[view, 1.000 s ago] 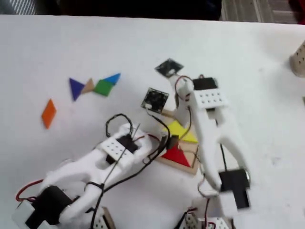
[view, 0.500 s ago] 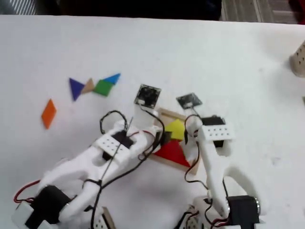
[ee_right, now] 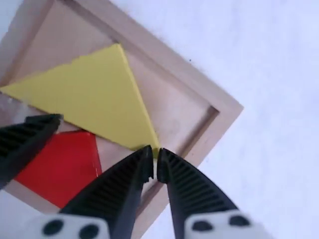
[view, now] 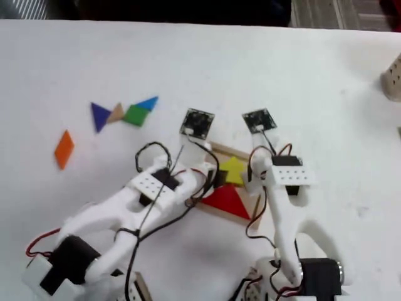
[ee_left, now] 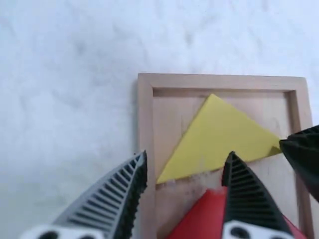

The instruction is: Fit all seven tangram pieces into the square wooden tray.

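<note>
The white bench (view: 313, 75) carries everything. Two white arms reach over its near part, the left arm (view: 119, 216) and the right arm (view: 285, 207), and they meet at the tray (view: 229, 215) from its two sides. In the high view the tray lies flat, turned with one corner pointing away from the arms. Its rim (ee_left: 144, 124) is light wood, and part of its floor is bare.

Two big triangles lie inside the tray. The red triangle (view: 227, 202) fills the near part, and the yellow triangle (view: 232, 170) lies just beside it in the far part. In the left wrist view a thin strip of bare wood shows between them along a part of their edges.

The left hand (ee_left: 187, 157) is widely open and holds nothing. One finger hangs at the outer side of the rim, and the other is above the place where the yellow triangle (ee_left: 219, 132) and the red triangle (ee_left: 204, 219) come close.

The right hand (ee_right: 153, 151) is almost closed, with a very narrow slit between the fingers, and nothing is held in it. Its tips are at one corner of the yellow triangle (ee_right: 94, 94), near the rim (ee_right: 174, 67).

Five small pieces lie well apart from the tray, on the left arm's side of the bench. The purple triangle (view: 99, 115), tan triangle (view: 116, 113), green square (view: 135, 115) and blue triangle (view: 148, 103) touch each other in a row. The orange piece (view: 64, 148) lies alone, nearer to the arms' side.
</note>
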You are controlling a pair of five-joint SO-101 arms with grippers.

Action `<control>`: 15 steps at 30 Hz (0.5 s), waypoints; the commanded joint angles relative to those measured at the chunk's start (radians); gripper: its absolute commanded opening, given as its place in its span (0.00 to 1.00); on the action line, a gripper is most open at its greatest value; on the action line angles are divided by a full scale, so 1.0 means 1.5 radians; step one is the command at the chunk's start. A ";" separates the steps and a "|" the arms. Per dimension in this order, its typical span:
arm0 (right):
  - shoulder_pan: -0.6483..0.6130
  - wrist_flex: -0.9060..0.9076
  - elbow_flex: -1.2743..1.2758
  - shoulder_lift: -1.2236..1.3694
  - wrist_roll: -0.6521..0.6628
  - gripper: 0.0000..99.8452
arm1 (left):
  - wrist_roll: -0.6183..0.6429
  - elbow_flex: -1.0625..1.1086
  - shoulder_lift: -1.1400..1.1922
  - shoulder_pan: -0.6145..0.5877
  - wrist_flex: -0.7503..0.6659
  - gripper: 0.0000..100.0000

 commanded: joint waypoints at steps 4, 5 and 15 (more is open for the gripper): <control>-0.013 -0.017 -0.038 0.044 -0.007 0.02 | -0.005 -0.031 -0.002 -0.002 -0.010 0.26; -0.007 0.008 -0.051 0.048 -0.007 0.02 | -0.005 -0.031 -0.002 -0.002 -0.010 0.26; 0.028 0.129 -0.061 -0.017 -0.001 0.02 | -0.106 -0.036 -0.003 0.031 0.042 0.26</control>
